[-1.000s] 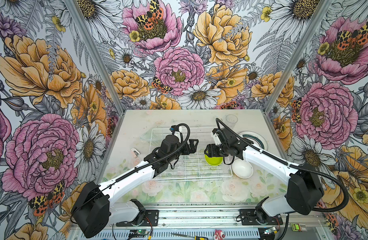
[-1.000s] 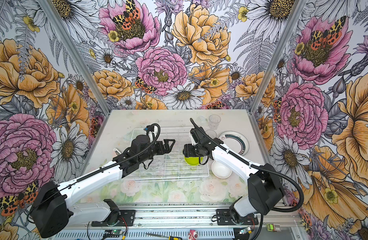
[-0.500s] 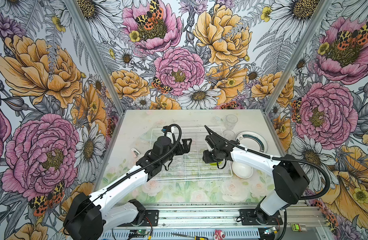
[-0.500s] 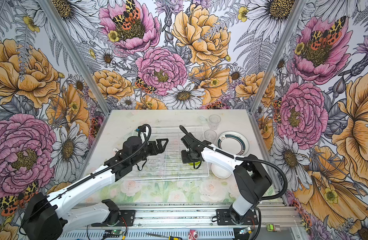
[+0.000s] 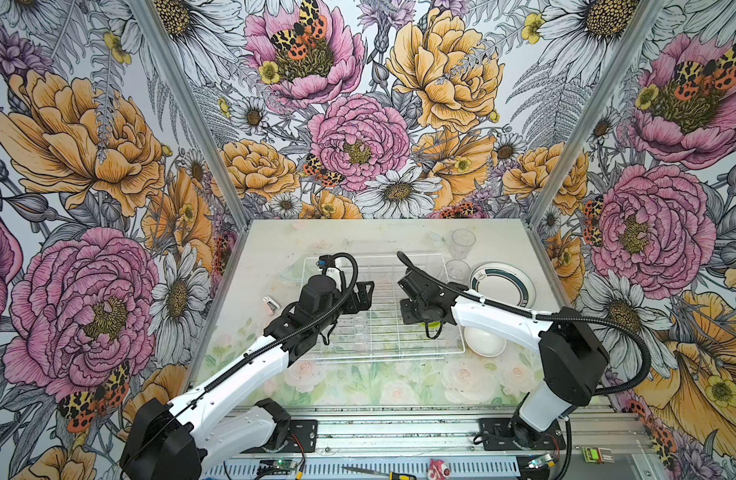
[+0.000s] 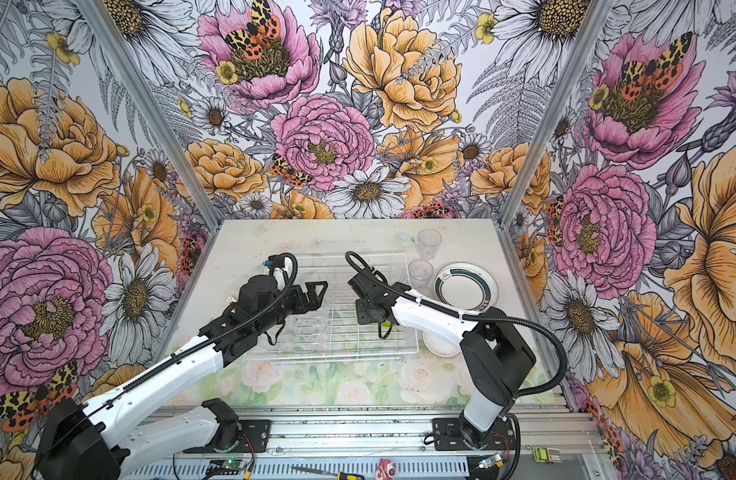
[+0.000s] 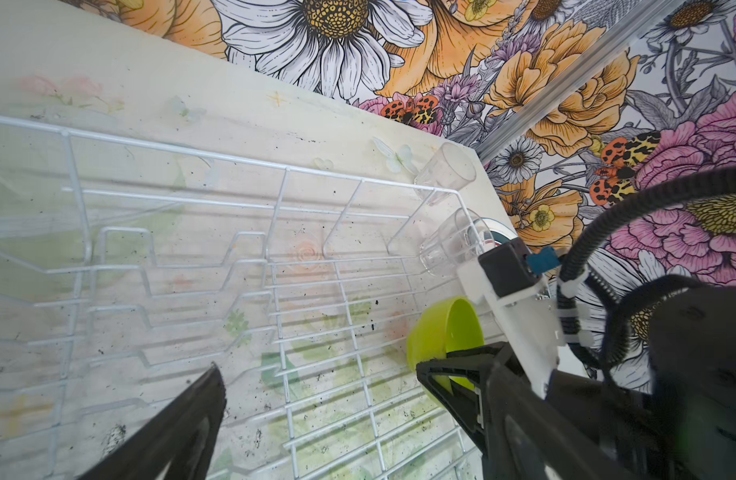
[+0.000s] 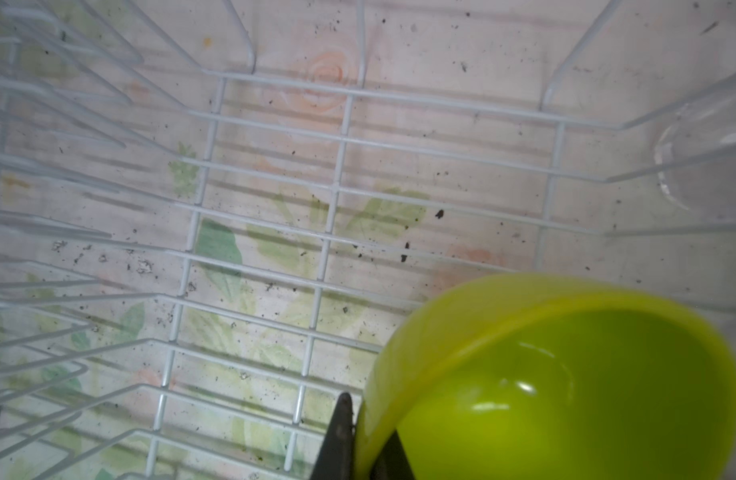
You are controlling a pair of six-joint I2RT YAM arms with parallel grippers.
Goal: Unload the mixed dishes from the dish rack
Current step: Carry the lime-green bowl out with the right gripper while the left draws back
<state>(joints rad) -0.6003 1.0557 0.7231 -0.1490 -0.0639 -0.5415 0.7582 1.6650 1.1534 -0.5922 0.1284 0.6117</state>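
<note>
Jaws of right gripper (image 8: 366, 440) are pinching the rim of the round lime-green plastic bowl (image 8: 565, 374), tilting inside the white wire-grid dish rack (image 5: 382, 328) at its right end. Left gripper (image 7: 318, 368) jaws are gaping wide over mid-rack, gripping nothing.

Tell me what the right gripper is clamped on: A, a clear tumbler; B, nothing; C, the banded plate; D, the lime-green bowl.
D: in the right wrist view the right gripper pinches the rim of the lime-green bowl, one finger on each side.
</note>
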